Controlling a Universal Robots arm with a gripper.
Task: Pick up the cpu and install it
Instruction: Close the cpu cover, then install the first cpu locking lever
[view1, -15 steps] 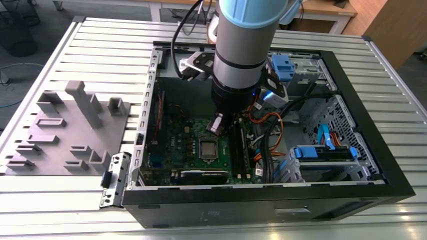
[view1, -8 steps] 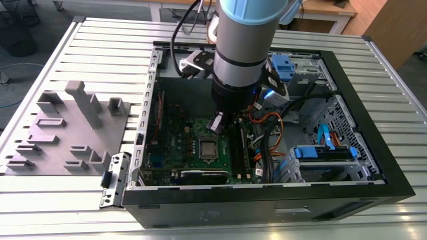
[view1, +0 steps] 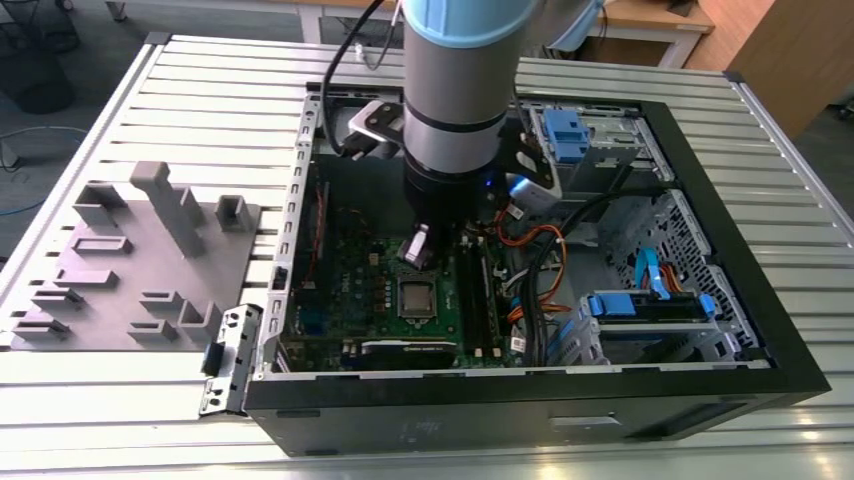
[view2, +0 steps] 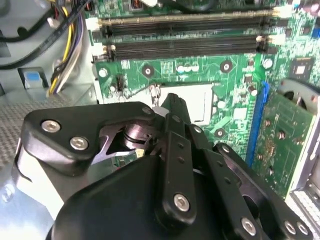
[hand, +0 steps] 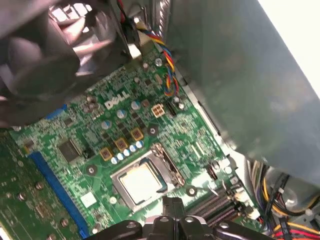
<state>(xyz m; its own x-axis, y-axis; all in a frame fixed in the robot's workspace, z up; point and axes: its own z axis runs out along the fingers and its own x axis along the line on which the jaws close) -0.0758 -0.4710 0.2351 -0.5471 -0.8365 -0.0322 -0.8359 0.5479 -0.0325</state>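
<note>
You find the cpu (hand: 141, 181) lying flat in the socket (hand: 165, 165) on the green motherboard (hand: 120, 125), metal top facing up out of the open computer case (view1: 747, 300); it is square, so it has no long axis you could name, and its edges run parallel to the socket frame. In the exterior view the chip (view1: 416, 297) sits in the middle of the board, just below the end effector (view1: 418, 250), which hangs above it on the arm without touching it. The first wrist view gives you the pale top of the chip and the metal frame around it; in the second wrist view the end effector (view2: 172, 107) covers part of the socket and you see a pale patch (view2: 197, 102) of it beside the black finger. The exterior view shows you the grey plastic fixture (view1: 134, 270) on the slatted desk (view1: 200, 80), close beside the case at the exterior view's left. The end effector is closed.
</note>
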